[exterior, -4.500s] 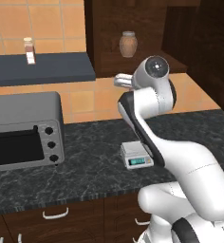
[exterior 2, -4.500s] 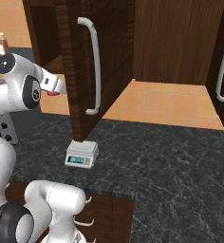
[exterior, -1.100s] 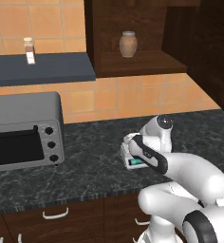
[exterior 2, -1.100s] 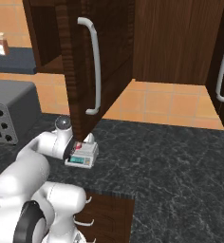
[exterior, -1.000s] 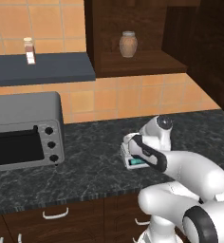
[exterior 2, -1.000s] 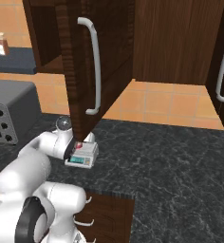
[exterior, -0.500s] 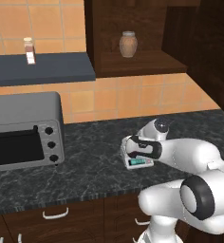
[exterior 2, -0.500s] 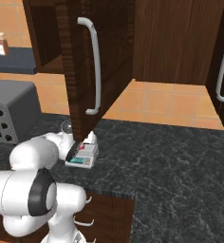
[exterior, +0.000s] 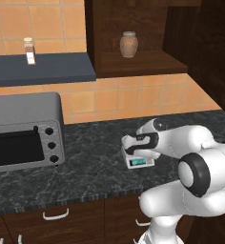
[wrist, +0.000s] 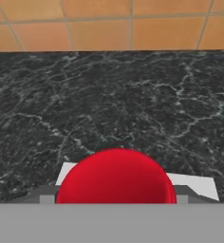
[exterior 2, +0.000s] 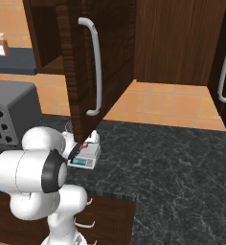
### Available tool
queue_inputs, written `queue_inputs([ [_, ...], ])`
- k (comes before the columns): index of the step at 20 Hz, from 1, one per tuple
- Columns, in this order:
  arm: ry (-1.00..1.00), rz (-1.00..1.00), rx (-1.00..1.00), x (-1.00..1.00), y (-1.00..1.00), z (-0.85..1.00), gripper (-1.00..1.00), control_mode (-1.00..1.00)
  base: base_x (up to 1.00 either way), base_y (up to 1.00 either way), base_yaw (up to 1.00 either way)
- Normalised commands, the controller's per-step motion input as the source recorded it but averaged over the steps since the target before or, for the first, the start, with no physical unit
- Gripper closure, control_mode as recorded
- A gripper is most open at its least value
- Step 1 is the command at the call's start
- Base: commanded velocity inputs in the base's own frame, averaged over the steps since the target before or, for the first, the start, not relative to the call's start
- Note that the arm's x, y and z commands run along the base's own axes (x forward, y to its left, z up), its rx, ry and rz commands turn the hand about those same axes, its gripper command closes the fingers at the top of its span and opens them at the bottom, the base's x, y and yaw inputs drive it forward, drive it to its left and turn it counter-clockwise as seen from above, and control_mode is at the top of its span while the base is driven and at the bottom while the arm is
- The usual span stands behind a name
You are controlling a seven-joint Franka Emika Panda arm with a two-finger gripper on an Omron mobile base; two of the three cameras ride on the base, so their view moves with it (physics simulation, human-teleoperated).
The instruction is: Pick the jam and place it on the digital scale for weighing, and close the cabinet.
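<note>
The jam (wrist: 116, 178) shows its red lid from above, standing on the digital scale (wrist: 195, 185). My gripper (wrist: 114, 199) is low over it, open, with a jaw on each side of the lid and a thin gap at the left. From the right, the jam (exterior 2: 86, 145) is a red spot on the scale (exterior 2: 84, 161), just under the edge of the cabinet's open door (exterior 2: 76, 72) with its silver handle (exterior 2: 96, 67). In the left base view my gripper (exterior: 131, 149) hides the jar, and the scale (exterior: 140, 162) shows its display.
A grey toaster oven (exterior: 24, 128) stands on the counter to the left. A brown-beige jar (exterior: 128, 44) sits inside the open cabinet. A spice bottle (exterior: 29, 50) is on the blue-grey shelf (exterior: 47, 69). Another cabinet door with a handle (exterior 2: 222, 72) is at the right.
The arm has come down from cabinet height with the jam to the scale. Over the last second the hand stays at the scale while the elbow shifts up and away from the cameras.
</note>
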Motion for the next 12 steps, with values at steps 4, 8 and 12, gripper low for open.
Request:
queue_inputs([
  [4, 0.00, 0.02, 0.00, 0.02, 0.00, -0.32, -1.00, -1.00, 0.00, 0.00, 0.00],
  [8, 0.00, 0.01, 0.00, 0.00, 0.00, -0.12, -1.00, -1.00, 0.00, 0.00, 0.00],
  [12, -0.01, 0.00, 0.00, -0.05, 0.00, 0.00, -1.00, -1.00, 0.00, 0.00, 0.00],
])
